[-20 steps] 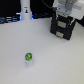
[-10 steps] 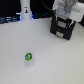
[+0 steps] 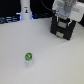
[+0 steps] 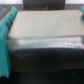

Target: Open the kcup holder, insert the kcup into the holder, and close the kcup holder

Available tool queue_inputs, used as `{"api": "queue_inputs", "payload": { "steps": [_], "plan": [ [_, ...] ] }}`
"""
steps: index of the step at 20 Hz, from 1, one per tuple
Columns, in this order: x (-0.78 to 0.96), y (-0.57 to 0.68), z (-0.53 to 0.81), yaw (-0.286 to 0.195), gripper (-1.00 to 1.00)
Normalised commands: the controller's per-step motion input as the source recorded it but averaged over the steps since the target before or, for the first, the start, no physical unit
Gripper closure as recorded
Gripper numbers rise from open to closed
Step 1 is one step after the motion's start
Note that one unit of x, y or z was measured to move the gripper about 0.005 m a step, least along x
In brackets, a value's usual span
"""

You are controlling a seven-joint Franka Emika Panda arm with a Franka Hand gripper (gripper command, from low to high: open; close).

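The kcup holder (image 3: 64, 27) is seen near the top of the exterior view's right: a black boxy unit standing on the pale surface (image 3: 45, 62). Its dark front is crossed by lighter vertical and horizontal bars. The white arm (image 3: 64, 7) is positioned directly above the unit, its lower part overlapping the top of the black box. The end effector (image 3: 63, 19) is placed at the upper front of the holder, but the picture is too blurred for the fingers to be made out there.

The kcup (image 3: 29, 57) lies on the open surface, well apart from the holder, toward the lower middle of the exterior view. A green top and a pale body can be made out. A tall white robot column with a dark marking (image 3: 24, 11) stands at the back, toward the exterior view's left.

In the wrist view, a pale flat panel (image 4: 47, 24) and a dark glossy band (image 4: 47, 50) are shown close up, with a teal finger (image 4: 6, 42) at one edge. Whether the end effector is open or closed, and whether anything is gripped, cannot be told.
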Motion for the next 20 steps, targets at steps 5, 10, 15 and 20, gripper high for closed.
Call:
{"api": "queue_inputs", "payload": {
  "steps": [5, 10, 15, 20],
  "plan": [
    [0.61, -0.13, 0.26, -0.054, 1.0],
    [0.83, -0.21, 0.27, -0.082, 1.0],
    [0.92, -0.2, 0.27, -0.067, 1.0],
    [0.99, -0.26, 0.1, -0.053, 1.0]
  ]
}}
